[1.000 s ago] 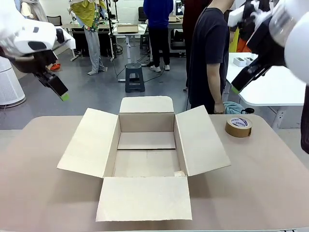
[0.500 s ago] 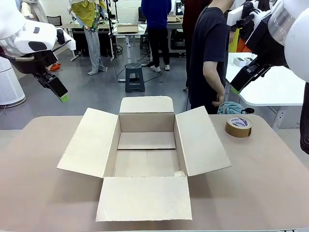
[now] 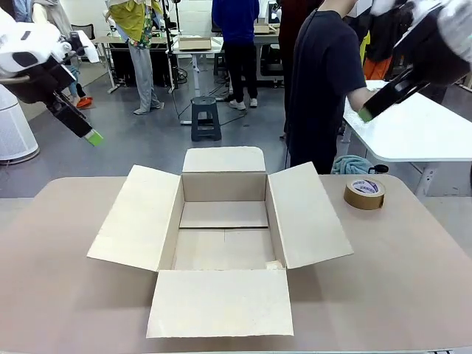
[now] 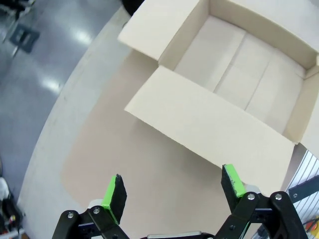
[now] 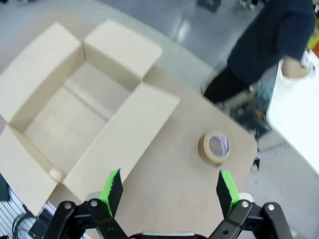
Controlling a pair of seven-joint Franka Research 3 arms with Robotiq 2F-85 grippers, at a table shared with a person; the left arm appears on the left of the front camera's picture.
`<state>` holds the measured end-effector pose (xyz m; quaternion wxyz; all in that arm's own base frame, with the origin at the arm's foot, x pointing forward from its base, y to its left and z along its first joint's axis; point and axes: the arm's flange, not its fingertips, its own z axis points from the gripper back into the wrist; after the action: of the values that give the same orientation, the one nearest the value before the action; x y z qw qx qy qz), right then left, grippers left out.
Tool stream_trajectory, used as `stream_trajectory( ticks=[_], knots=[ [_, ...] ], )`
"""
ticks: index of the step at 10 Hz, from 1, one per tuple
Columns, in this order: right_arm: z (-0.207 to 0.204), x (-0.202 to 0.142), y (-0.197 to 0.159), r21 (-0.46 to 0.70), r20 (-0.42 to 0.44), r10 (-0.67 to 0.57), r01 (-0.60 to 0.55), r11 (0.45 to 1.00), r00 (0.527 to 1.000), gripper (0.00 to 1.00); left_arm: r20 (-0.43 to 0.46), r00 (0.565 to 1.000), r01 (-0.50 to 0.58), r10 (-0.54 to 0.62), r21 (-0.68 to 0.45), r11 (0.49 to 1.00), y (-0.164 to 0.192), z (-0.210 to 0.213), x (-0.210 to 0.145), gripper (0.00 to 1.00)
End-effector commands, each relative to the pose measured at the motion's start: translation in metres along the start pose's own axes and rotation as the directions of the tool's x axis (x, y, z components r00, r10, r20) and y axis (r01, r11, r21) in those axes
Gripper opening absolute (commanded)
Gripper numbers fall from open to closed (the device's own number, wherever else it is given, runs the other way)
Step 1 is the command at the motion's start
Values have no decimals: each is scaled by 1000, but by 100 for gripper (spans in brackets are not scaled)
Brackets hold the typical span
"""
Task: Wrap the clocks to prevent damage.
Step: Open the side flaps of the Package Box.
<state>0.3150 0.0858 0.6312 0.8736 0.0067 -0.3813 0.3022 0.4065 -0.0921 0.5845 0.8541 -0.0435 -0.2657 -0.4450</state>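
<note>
No clocks are in view. An open, empty cardboard box sits mid-table with its four flaps spread out. My left gripper hangs high above the table's left edge, open and holding nothing. From its wrist view, the left gripper looks down on the box and its near flap. My right gripper is raised at the upper right, also open and holding nothing. In its own wrist view the right gripper hovers to one side of the box.
A roll of brown tape lies on the table's far right corner, also tape. A person in dark clothes stands at the far side, hand on a white side table. A teal cloth lies behind the table.
Both arms have turned a little, their grippers staying nearly in place. The person has turned and reached toward the white side table.
</note>
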Motion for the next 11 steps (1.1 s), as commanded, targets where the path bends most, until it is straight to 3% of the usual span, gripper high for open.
stream_trajectory(
  ticks=[1, 3, 4, 5, 7, 11],
  knots=[
    [-19, -12, -37, 171, 180, -56, 25, 985, 982, 100, 38, 997, 74, -70, -103, 992, 29, -6, 5, 100],
    [-30, -28, -62, 271, 341, -30, -68, 960, 939, 100, 151, 977, 176, -152, -159, 971, 45, -19, -7, 100],
    [-34, -38, -67, 334, 349, -39, -85, 939, 936, 100, 254, 951, 227, -179, -173, 959, 48, -18, -21, 100],
    [-36, -46, -69, 415, 319, -32, -110, 903, 947, 100, 345, 917, 277, -201, -187, 942, 53, -14, -34, 100],
    [-34, -61, -72, 465, 256, 45, -163, 870, 966, 100, 496, 842, 349, -215, -196, 916, 55, 0, -61, 100],
    [-25, -70, -78, 431, 219, 72, -163, 888, 973, 100, 605, 778, 384, -172, -240, 892, 54, 7, -83, 100]
  ],
)
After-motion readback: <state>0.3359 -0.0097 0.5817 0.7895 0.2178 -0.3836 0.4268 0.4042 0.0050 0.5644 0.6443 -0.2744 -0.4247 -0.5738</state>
